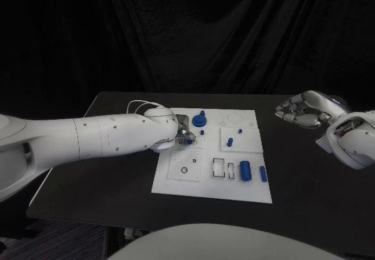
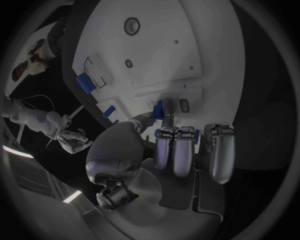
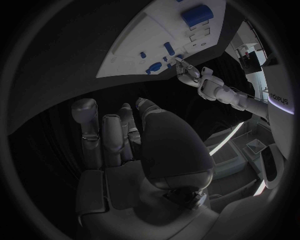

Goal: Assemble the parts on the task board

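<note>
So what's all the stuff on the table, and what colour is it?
Task board: one, white, middle of the black table.
Table: one, black, under the board.
Blue parts: several on the board; a large cylinder and a slimmer piece at its near right, a small one mid-board, a knobbed one at the far side.
Left hand: silver, over the board's left side, fingers at a small blue part.
Right hand: silver, off the board, curled, holding nothing.

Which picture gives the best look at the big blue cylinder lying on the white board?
The head view: the big blue cylinder lies unobstructed near the white board's front edge. The right wrist view shows it bent; the left wrist view shows it small.
</note>
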